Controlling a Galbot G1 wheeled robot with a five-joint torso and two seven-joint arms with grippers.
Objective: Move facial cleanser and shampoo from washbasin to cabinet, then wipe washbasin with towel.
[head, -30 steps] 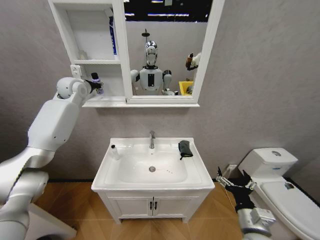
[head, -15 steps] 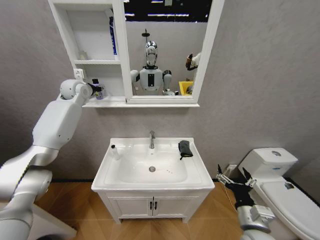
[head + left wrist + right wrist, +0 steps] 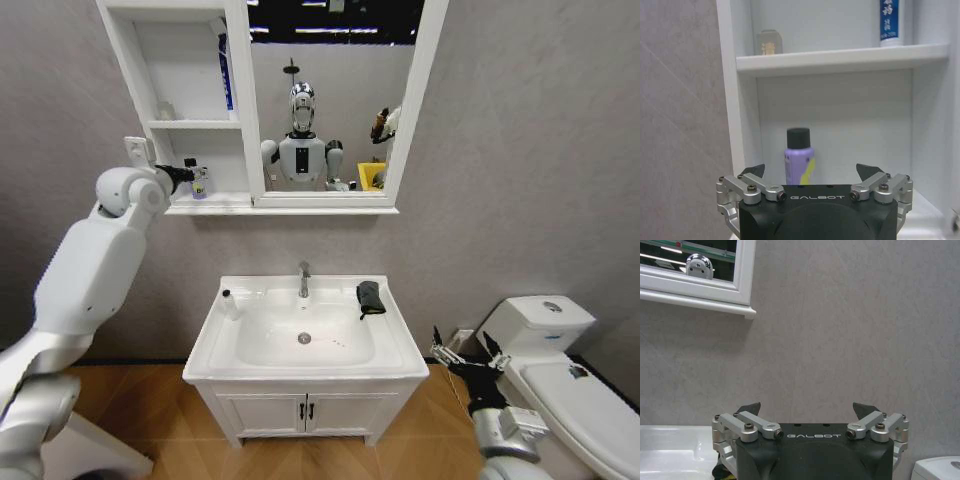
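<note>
White shelves of the cabinet [image 3: 185, 110] stand joined to the mirror [image 3: 335, 95] above the washbasin [image 3: 305, 335]. In the head view the left gripper [image 3: 185, 175] is raised at the mouth of the lowest compartment, just short of a small bottle [image 3: 200, 182] standing there. The left wrist view gives what the head view cannot: the bottle [image 3: 799, 156] is lilac with a dark cap, upright on the compartment floor toward its back wall. It sits between the lines of the two fingertips [image 3: 754, 171] but beyond them, untouched. The left gripper [image 3: 810, 172] has its fingers spread wide and holds nothing. That view also shows, on the shelf above, a blue-and-white tube [image 3: 889, 22] and a small pale container [image 3: 769, 42].

The head view shows the basin: a white bottle stands on the rim left of the tap [image 3: 304, 278], and the dark towel [image 3: 371, 298] is bunched on the rim to the right of it. The right gripper [image 3: 470, 358] hangs low beside the vanity, near the toilet [image 3: 560, 370]. In the right wrist view the right gripper [image 3: 807, 412] faces the grey wall, its fingers wide apart and empty, well apart from the towel.
</note>
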